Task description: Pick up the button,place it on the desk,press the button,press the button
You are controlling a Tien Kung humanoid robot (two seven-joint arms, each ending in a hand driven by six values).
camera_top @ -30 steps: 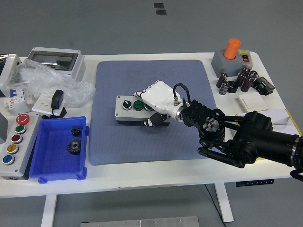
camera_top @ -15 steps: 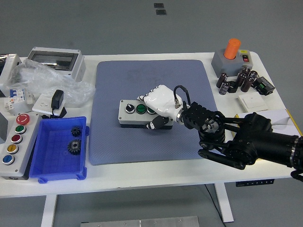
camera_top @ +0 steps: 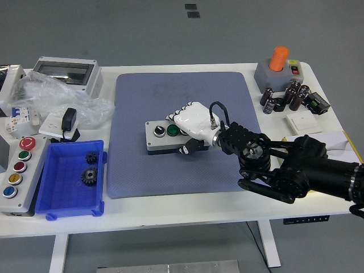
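From my seat, the black, jointed right arm (camera_top: 296,170) reaches in over the white bench (camera_top: 187,207). Its glossy white robot hand (camera_top: 193,126) is clamped on the right end of the grey, rectangular button box (camera_top: 166,136), which has slid slightly right across the blue textured mat (camera_top: 182,96) since a second ago. I think the box rests flat, though the fingers hide that end.
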